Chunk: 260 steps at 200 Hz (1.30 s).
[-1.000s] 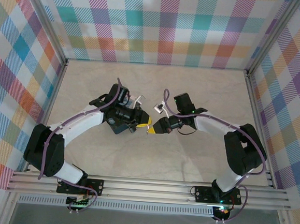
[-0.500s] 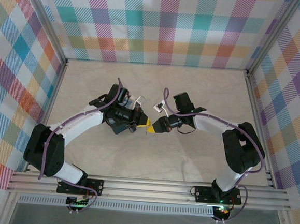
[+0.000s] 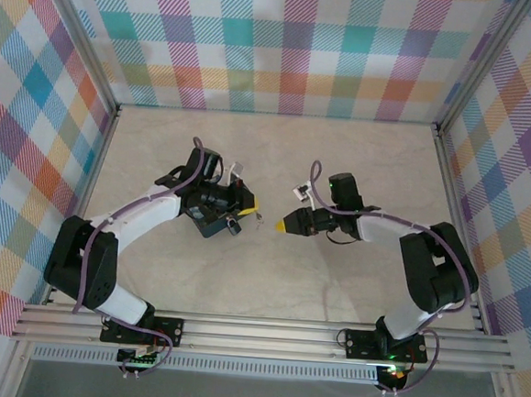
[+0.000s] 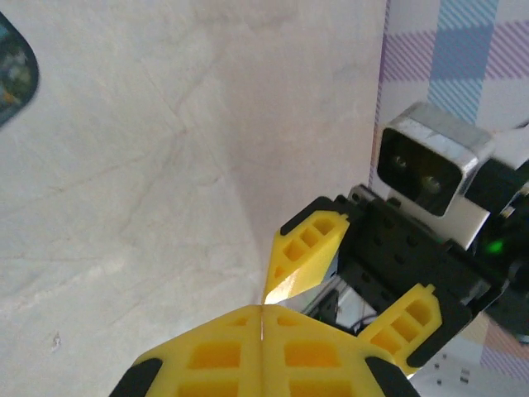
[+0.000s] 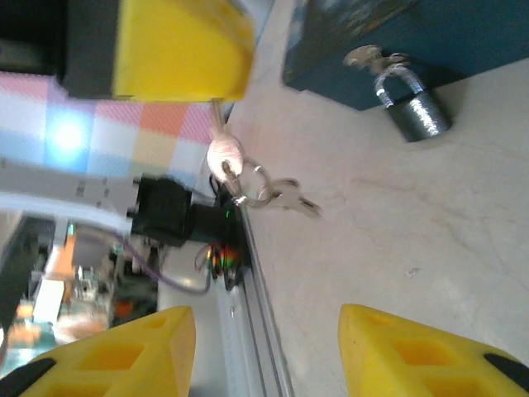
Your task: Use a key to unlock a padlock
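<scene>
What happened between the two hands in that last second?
The right hand opened and drew back to its own side, away from the left hand, which it had been meeting tip to tip. The left hand, shut, now pinches the key alone and has shifted slightly back too. The blue tin stayed put, with the padlock hanging on it.

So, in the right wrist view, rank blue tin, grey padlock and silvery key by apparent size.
1. dark blue rectangular tin, though cropped
2. small grey metal padlock
3. thin silvery metal key, partly hidden in the left hand
</scene>
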Motion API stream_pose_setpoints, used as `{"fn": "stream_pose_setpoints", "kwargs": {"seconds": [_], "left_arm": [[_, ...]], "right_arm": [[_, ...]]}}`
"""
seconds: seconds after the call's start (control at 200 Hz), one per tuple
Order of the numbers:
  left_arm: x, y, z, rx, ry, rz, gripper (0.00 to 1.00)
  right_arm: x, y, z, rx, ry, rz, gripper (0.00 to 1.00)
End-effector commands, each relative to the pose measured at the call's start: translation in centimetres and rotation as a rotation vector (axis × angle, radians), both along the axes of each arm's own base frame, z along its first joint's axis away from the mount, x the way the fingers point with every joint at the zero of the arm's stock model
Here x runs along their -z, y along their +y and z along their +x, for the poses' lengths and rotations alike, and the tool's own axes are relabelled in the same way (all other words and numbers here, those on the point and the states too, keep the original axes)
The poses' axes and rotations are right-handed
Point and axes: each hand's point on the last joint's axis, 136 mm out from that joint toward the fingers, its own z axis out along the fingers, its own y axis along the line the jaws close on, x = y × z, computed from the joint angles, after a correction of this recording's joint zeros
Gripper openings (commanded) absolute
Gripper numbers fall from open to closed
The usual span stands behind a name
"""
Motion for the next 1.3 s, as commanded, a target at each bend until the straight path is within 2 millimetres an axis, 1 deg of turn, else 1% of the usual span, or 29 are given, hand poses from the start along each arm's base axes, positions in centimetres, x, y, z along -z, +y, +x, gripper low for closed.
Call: {"fn": "stream_pose_setpoints", "kwargs": {"seconds": [0.0, 0.05, 0.165, 0.255, 0.375, 0.62, 0.815, 1.01, 1.11, 1.295], "left_arm": [[-0.1, 0.7, 2.4, -0.160, 0.014, -0.025, 0.00], [-0.2, 0.7, 2.8, -0.191, 0.014, -0.040, 0.00], [-0.2, 0.7, 3.3, -0.213, 0.007, -0.047, 0.00], [-0.2, 0.5, 3.2, -0.205, 0.009, -0.062, 0.00], [-0.3, 0.8, 3.1, -0.223, 0.002, -0.063, 0.00], [-0.4, 1.3, 2.9, -0.252, -0.009, -0.068, 0.00], [-1.2, 1.6, 3.2, -0.272, -0.041, -0.071, 0.00], [-1.6, 1.3, 3.5, -0.278, -0.047, -0.100, 0.00], [-1.6, 1.3, 3.5, -0.280, -0.044, -0.106, 0.00], [-2.0, 1.1, 3.5, -0.274, -0.049, -0.124, 0.00]], "right_arm": [[-3.9, 1.1, 3.4, 0.224, -0.021, 0.110, 0.48], [-4.5, 1.5, 4.0, 0.306, -0.007, 0.125, 0.46], [-5.7, 2.9, 4.3, 0.386, -0.002, 0.129, 0.43], [-6.2, 2.9, 5.0, 0.451, 0.001, 0.124, 0.40], [-6.9, 3.1, 5.5, 0.465, 0.026, 0.142, 0.38], [-5.6, 4.0, 5.5, 0.465, 0.116, 0.124, 0.38], [-4.8, 4.4, 5.0, 0.462, 0.150, 0.097, 0.41], [-4.9, 4.6, 4.9, 0.461, 0.151, 0.101, 0.40], [-4.8, 4.6, 5.2, 0.468, 0.155, 0.100, 0.40], [-4.9, 5.1, 5.8, 0.468, 0.160, 0.115, 0.38]]}}
